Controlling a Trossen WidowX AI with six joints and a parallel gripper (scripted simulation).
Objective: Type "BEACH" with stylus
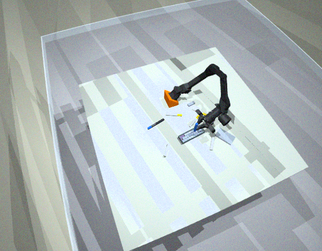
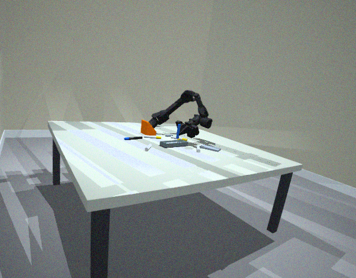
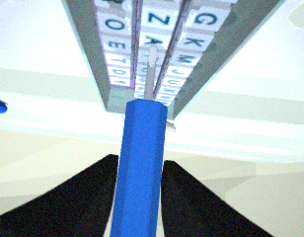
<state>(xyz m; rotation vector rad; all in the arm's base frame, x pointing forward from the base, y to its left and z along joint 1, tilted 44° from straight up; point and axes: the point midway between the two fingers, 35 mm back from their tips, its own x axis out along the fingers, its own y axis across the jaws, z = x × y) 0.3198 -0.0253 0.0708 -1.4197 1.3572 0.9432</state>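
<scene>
The blue stylus (image 1: 195, 127) (image 2: 178, 131) (image 3: 139, 197) stands nearly upright with its thin grey tip downward. My gripper (image 1: 197, 127) (image 2: 179, 133) (image 3: 140, 167) is shut on the stylus, with one black finger on each side of it in the wrist view. The keyboard (image 1: 186, 137) (image 2: 173, 144) (image 3: 90, 54) lies under the stylus, with white letter keys in a dark grey frame. In the wrist view the tip is over the near edge of the A key (image 3: 153, 39), in the middle row below Z. Contact with the key cannot be told; the tip hides part of the keys behind it.
A black marker with a blue end (image 1: 155, 124) (image 2: 134, 138) lies left of the keyboard. A yellow-handled tool (image 1: 179, 115) (image 2: 158, 137) lies near the orange base (image 1: 170, 100) (image 2: 147, 128). A white stick (image 1: 211, 144) (image 2: 198, 148) and a flat grey slab (image 1: 225, 136) (image 2: 210, 147) lie to the right.
</scene>
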